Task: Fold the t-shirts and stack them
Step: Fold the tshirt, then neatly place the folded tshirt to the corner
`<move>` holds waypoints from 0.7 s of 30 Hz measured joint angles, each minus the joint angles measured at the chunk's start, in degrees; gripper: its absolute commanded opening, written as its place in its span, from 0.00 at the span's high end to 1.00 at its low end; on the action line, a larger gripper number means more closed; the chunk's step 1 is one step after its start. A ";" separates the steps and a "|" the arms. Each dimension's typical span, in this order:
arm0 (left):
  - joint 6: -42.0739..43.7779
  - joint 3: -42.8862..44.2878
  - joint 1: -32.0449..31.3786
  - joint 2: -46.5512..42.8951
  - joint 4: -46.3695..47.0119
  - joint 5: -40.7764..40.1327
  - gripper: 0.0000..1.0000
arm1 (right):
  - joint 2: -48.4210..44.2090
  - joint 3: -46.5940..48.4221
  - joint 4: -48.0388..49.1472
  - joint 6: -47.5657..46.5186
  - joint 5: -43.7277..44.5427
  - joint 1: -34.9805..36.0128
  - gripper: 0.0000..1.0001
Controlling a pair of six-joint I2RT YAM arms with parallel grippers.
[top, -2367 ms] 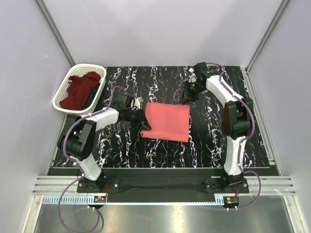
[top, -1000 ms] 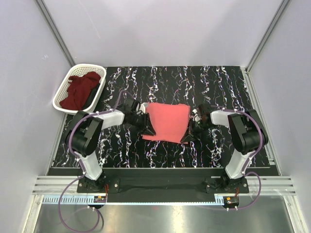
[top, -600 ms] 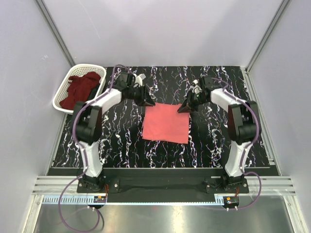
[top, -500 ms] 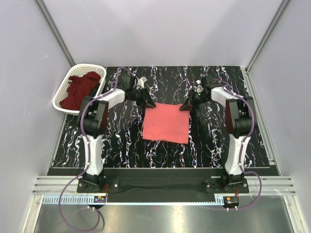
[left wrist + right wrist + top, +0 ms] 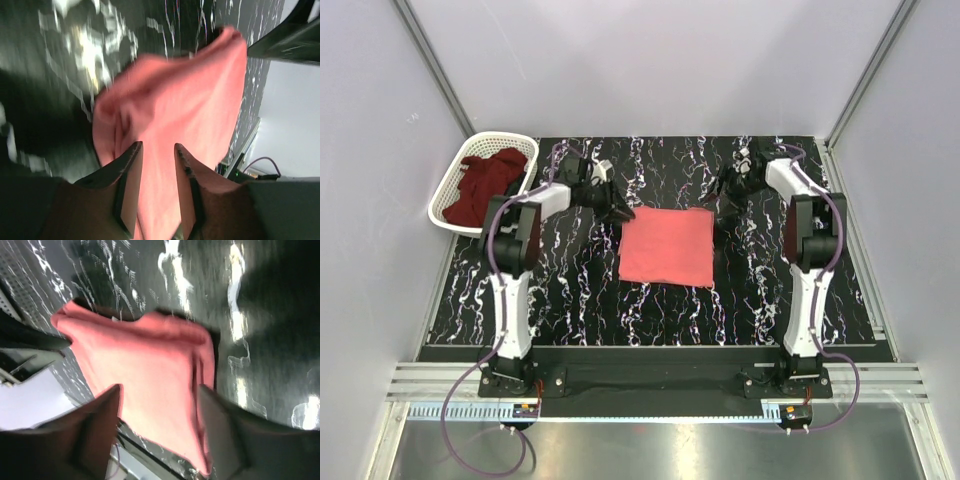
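The right gripper hangs open just off a far corner of the salmon-pink t-shirt, while the left gripper, grip unclear, is the nearer of the 2 to the maroon t-shirt.

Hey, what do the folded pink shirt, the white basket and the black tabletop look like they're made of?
Folded salmon-pink cloth t-shirt: soft matte fabric, probably cotton; it creases and drapes. White lattice basket: likely moulded plastic, with even openwork walls. Black white-veined tabletop: marble-look surface, possibly laminate or printed; cannot tell.
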 measured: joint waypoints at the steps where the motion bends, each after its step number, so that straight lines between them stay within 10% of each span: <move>1: 0.33 -2.16 0.11 -2.03 -0.39 -0.24 0.62 | -1.60 -0.44 -1.62 -0.92 1.11 0.00 0.10; 9: 1.57 -26.47 -1.09 -33.05 -1.86 -1.31 0.61 | -21.90 -20.37 -2.23 -6.40 5.03 0.00 0.05; 21: -1.92 -46.01 -4.48 -74.79 -12.04 -4.04 0.60 | -16.57 -26.86 14.23 -9.09 5.09 0.00 0.32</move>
